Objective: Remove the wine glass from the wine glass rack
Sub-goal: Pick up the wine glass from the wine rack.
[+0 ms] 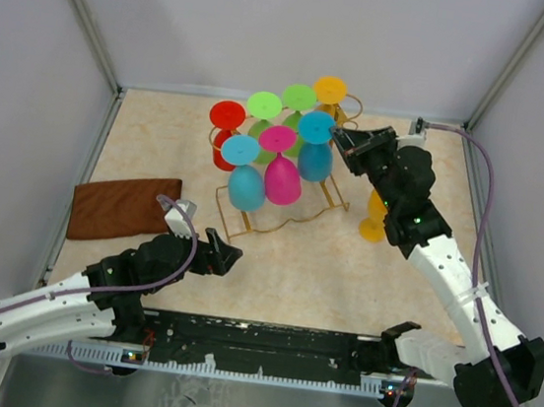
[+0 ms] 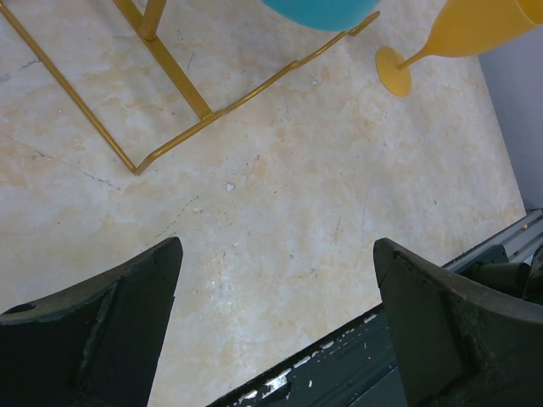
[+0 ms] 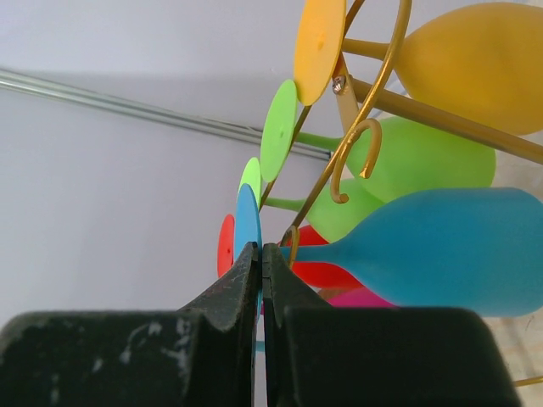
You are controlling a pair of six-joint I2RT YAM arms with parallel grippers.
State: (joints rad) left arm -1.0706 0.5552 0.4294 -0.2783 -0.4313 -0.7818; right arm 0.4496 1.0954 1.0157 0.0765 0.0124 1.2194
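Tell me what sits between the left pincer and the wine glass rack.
Nothing but bare marbled tabletop; the left wrist view shows it between the left pincer and the wine glass rack, at its gold base wire.

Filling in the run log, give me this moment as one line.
phase: grasp | right pincer: shut on blue wine glass foot | glass: on rack | left pincer: open, clear of rack
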